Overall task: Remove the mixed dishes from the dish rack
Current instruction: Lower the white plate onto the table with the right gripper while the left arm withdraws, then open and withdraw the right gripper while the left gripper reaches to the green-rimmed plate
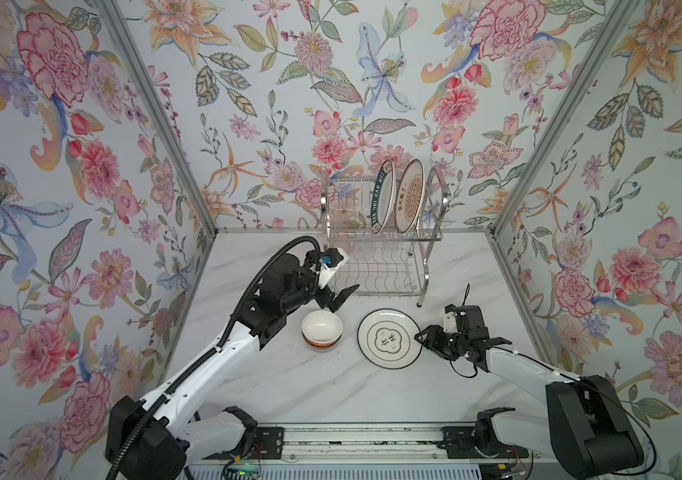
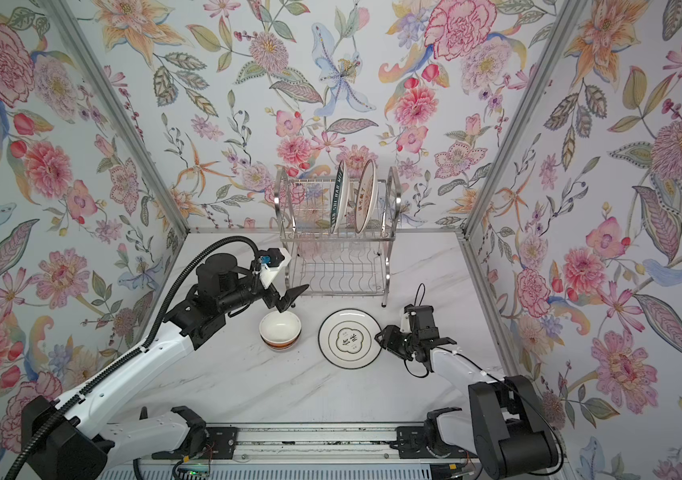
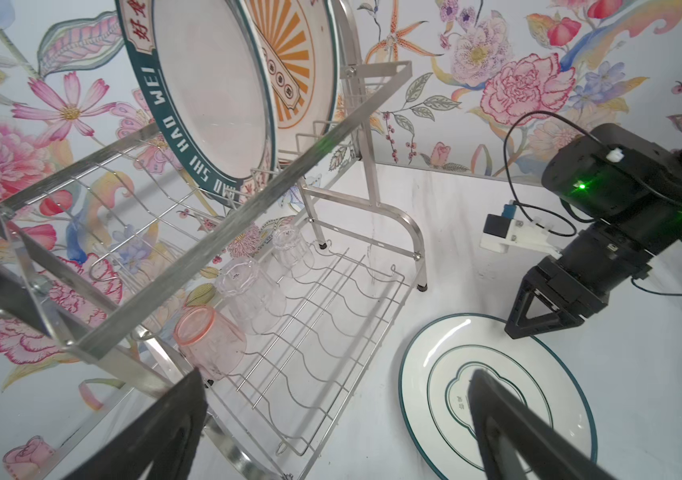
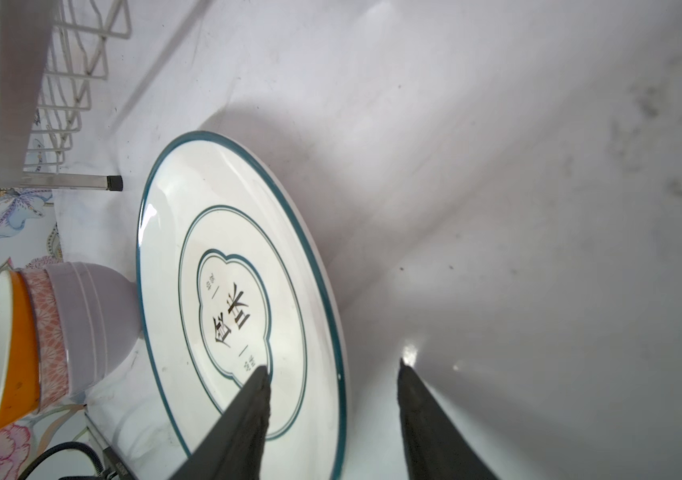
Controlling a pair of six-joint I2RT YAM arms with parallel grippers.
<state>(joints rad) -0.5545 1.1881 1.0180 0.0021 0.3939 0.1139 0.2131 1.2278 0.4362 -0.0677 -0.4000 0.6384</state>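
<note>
The chrome dish rack (image 1: 428, 249) (image 2: 387, 249) (image 3: 214, 249) stands at the back. Its upper tier holds a green-lettered plate (image 1: 383, 195) and an orange sunburst plate (image 1: 410, 195) upright. In the left wrist view, three upturned glasses (image 3: 250, 295) sit on the lower tier, the nearest tinted pink. A white plate (image 1: 389, 338) (image 4: 239, 299) lies flat on the table beside three stacked bowls (image 1: 322, 330) (image 4: 40, 345). My left gripper (image 1: 341, 297) (image 3: 337, 374) hangs open and empty by the rack's front left corner. My right gripper (image 1: 422, 336) (image 4: 332, 365) is open, astride the white plate's right rim.
Floral walls close in the marble table (image 1: 289, 386) on three sides. A metal rail (image 1: 356, 440) with both arm bases runs along the front edge. The right arm's wrist (image 3: 621, 232) shows in the left wrist view, right of the rack.
</note>
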